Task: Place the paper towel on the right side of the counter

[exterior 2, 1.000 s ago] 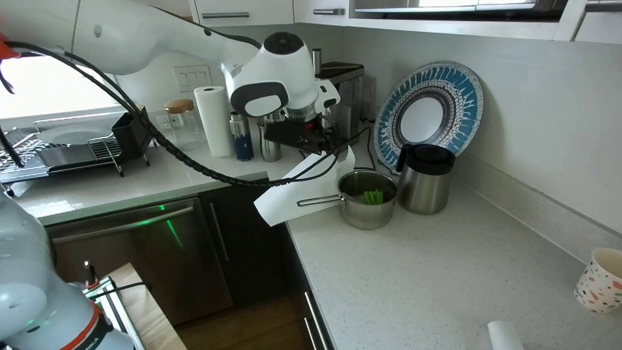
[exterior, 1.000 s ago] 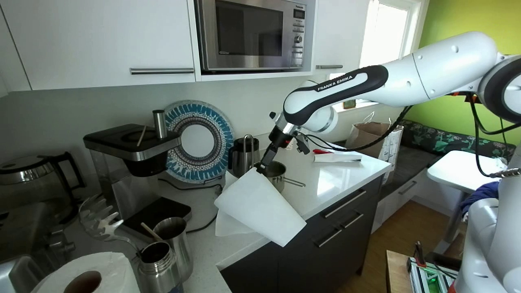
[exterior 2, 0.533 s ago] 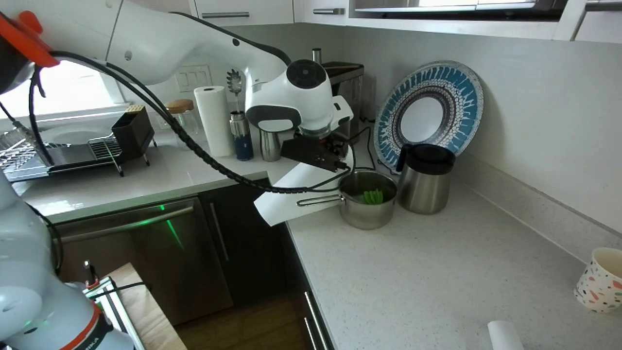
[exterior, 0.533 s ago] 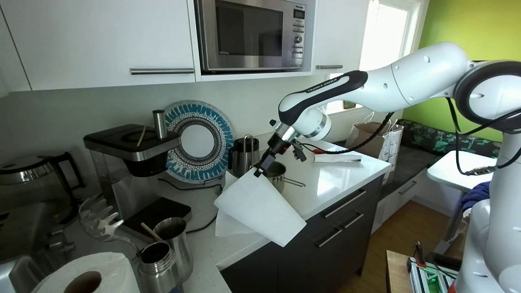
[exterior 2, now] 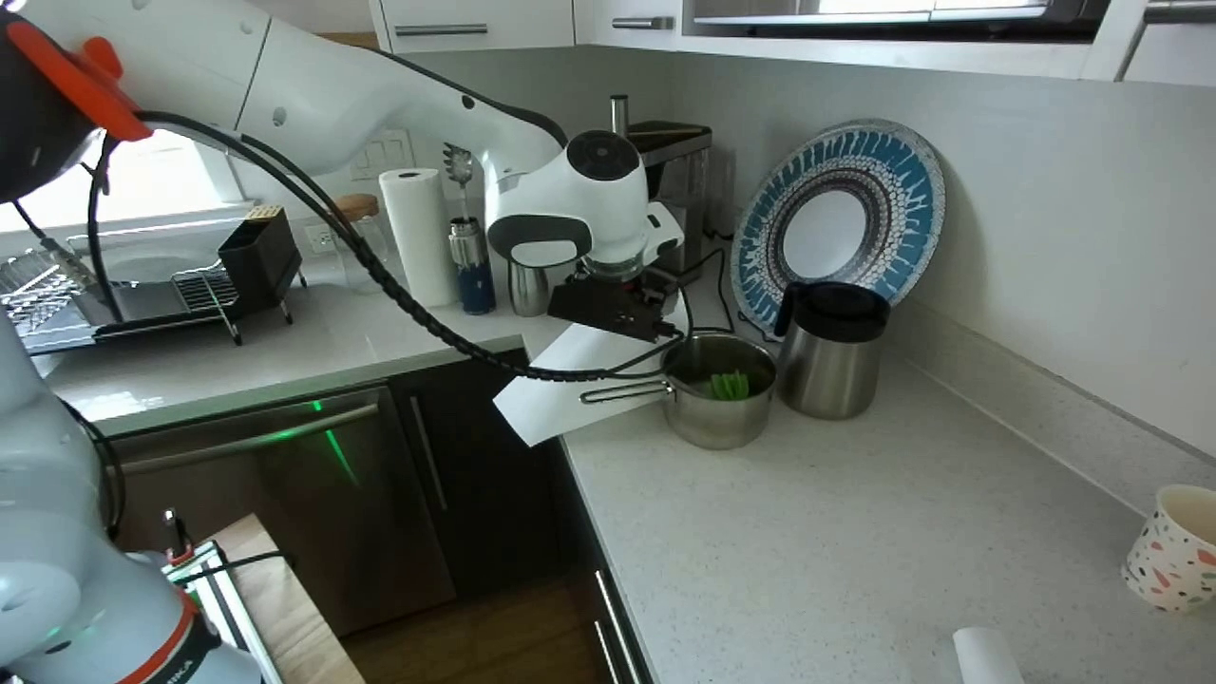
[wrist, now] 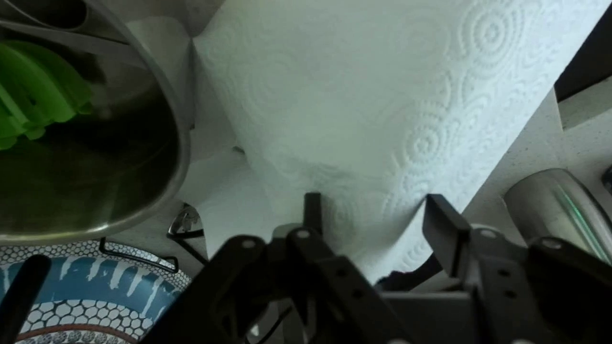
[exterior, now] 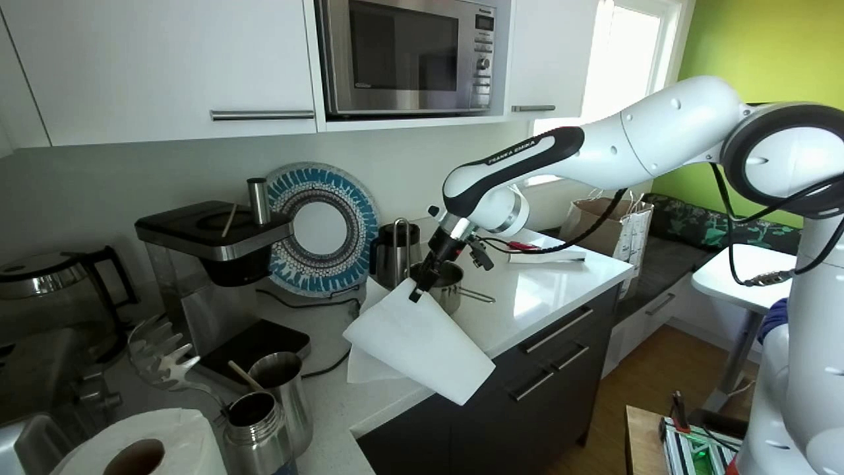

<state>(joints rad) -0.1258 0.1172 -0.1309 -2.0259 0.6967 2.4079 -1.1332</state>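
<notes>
White and embossed, the paper towel (exterior: pixel 419 346) rests at the inner corner of the counter (exterior 2: pixel 883 532), just beside the steel pot (exterior 2: pixel 719 418), and in both exterior views one corner of it reaches past the front edge, above the dark cabinet (exterior: pixel 488 429). A further white layer shows under it; we cannot tell whether that is a fold or a second sheet. Our end effector (wrist: pixel 375 209) stands at the end of the towel away from that front edge, and in the wrist view its jaws are spread, with paper in the gap between them, bowed near one side. We see nothing pinched, and whether either jaw touches the paper we cannot make out.

As for progress, we judge that the reach is about done and the placing is not. If the right side means the stretch past the pot, to the right in both exterior views, then gripping, lifting clear of the pot, carrying and letting go are all left to us.
</notes>
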